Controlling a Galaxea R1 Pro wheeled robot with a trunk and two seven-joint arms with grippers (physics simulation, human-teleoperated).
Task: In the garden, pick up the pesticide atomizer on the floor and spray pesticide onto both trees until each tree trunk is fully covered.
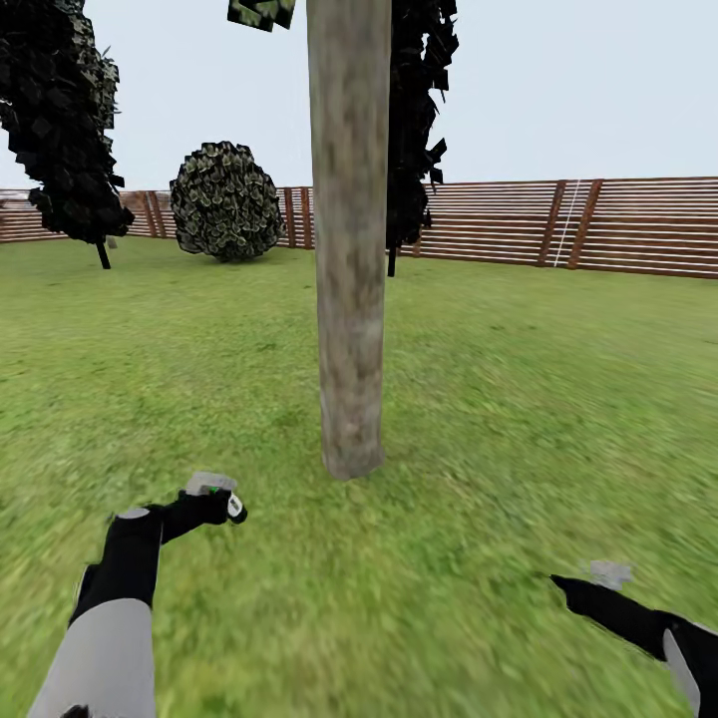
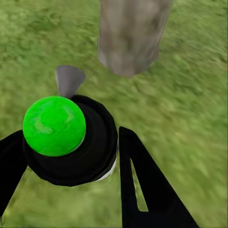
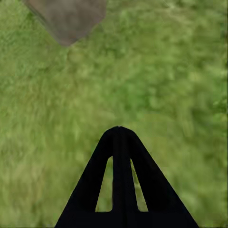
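Observation:
A thick beige-grey tree trunk [image 1: 349,249] rises from the grass just ahead of me, with dark leaf clumps at the top edge. My left gripper [image 1: 206,509] is low at the front left, shut on the pesticide atomizer [image 1: 211,489], whose grey spray head faces the trunk's base. In the left wrist view the atomizer [image 2: 71,142] sits between the black fingers [image 2: 142,180], its round green top towards the camera and its grey nozzle pointing at the trunk [image 2: 130,35]. My right gripper [image 1: 563,581] hangs shut and empty over grass at the front right. In the right wrist view its fingertips [image 3: 118,130] are pressed together, short of the trunk's base [image 3: 69,16].
A brown slatted fence [image 1: 558,224] closes the lawn at the back. A round bush [image 1: 224,199] and a thin-trunked dark tree [image 1: 60,120] stand at the far left, another dark tree [image 1: 414,120] behind the trunk. Grass [image 1: 558,399] spreads on all sides.

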